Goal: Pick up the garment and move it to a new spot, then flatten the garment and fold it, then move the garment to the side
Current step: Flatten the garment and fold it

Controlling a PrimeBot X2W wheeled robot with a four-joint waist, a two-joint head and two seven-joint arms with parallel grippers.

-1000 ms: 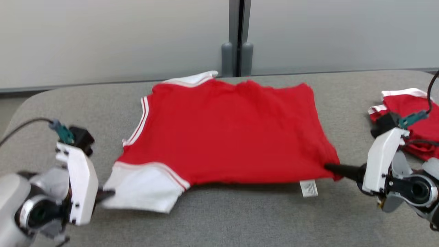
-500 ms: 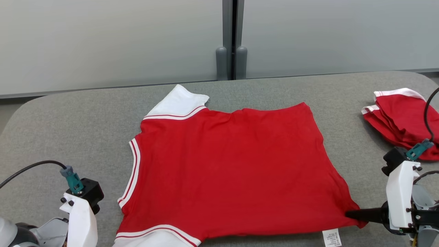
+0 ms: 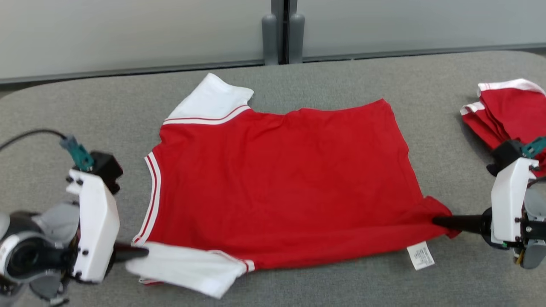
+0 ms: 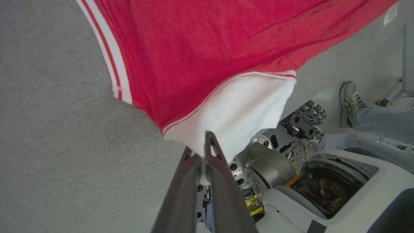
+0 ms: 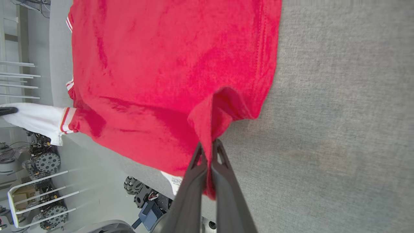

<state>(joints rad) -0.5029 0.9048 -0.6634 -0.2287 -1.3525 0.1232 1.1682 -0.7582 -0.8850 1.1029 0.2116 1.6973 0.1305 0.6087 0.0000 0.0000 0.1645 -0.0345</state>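
Observation:
A red garment [image 3: 277,183] with white sleeves and striped trim lies spread over the grey table [image 3: 64,111]. My left gripper [image 3: 143,252] is shut on the white near sleeve [image 3: 183,270], whose edge is pinched between the fingers [image 4: 213,155] in the left wrist view. My right gripper [image 3: 437,221] is shut on the garment's near right hem corner [image 5: 210,129], which is bunched into a raised fold. The far white sleeve [image 3: 211,100] lies flat toward the wall. A white care label [image 3: 420,256] sticks out under the near hem.
A second red garment [image 3: 507,111], folded, lies at the table's right edge, just behind my right wrist. A grey wall with a vertical post [image 3: 279,30] runs behind the table. The left wrist view shows a person's shoe [image 4: 349,100] on the floor beside the robot's base [image 4: 323,181].
The head camera has tilted, so the whole scene has shifted. The garment went from bunched at the back to spread flat, its far sleeve laid out, with both grippers still holding the near edge.

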